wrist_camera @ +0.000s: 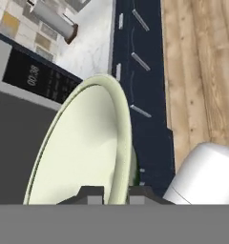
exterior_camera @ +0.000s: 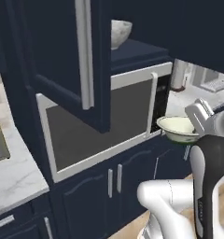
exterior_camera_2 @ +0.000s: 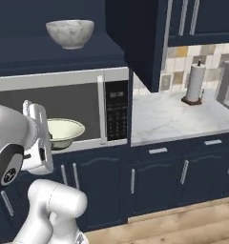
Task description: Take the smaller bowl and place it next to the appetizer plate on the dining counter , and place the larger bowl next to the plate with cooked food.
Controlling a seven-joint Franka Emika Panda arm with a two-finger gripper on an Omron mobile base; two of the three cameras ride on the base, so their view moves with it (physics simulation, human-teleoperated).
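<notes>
My gripper [exterior_camera: 193, 130] is shut on the rim of the smaller bowl [exterior_camera: 177, 128], cream inside and pale green outside, and holds it in the air in front of the microwave's right end. The right base view shows the gripper [exterior_camera_2: 49, 136] at the smaller bowl's [exterior_camera_2: 65, 130] left edge. In the hand view the gripper [wrist_camera: 115, 194] pinches the smaller bowl's [wrist_camera: 83, 147] rim between its fingertips [wrist_camera: 90, 194]. The larger bowl [exterior_camera: 119, 31], grey-white marbled, stands on the shelf above the microwave [exterior_camera_2: 70, 32]. The dining counter and both plates are out of view.
A built-in microwave [exterior_camera_2: 64, 95] sits behind the held bowl. An open navy cabinet door [exterior_camera: 62, 56] juts out at upper left. To the right, a marble counter [exterior_camera_2: 173, 119] carries a paper towel roll [exterior_camera_2: 196, 83]. Navy lower cabinets [exterior_camera_2: 154, 181] and wood floor [wrist_camera: 202, 71] lie below.
</notes>
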